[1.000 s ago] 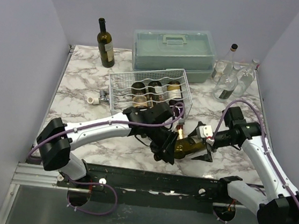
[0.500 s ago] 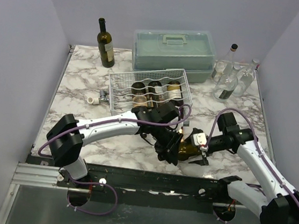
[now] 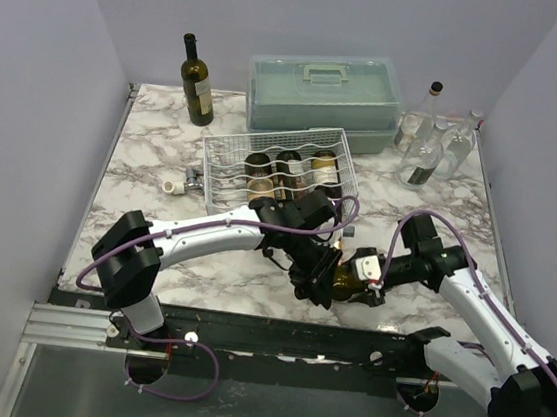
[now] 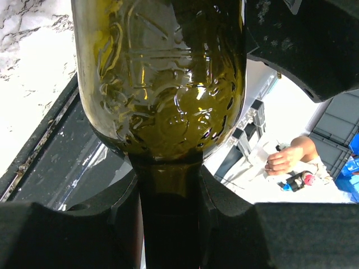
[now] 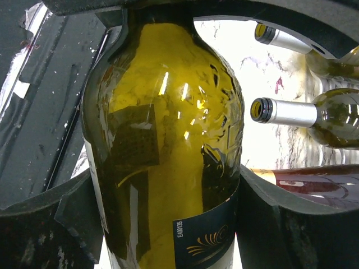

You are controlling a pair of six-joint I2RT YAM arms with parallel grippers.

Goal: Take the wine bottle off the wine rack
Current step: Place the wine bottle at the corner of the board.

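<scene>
The bottle (image 3: 347, 277), olive-green glass with a dark label, is found off the rack (image 3: 213, 151), held roughly level near the front edge of the surface (image 3: 153, 159), just in front of the rack. It is held clear of the surface. Its neck is clamped in the left hand (image 3: 319, 277), which is closed down tight; in the left wrist view the neck is seen pinched between the black fingers (image 4: 84, 235). The body is flanked by the right hand (image 3: 369, 283), half closed, its pads (image 5: 67, 224) laid against both sides of the glass just above the label. Three more bottles (image 3: 285, 167) are seen lying in the rack's grooves. Behind the rack a grey-green case (image 3: 324, 95) is set, with a dark upright bottle (image 3: 198, 84) to its left and clear bottles (image 3: 429, 140) to its right
</scene>
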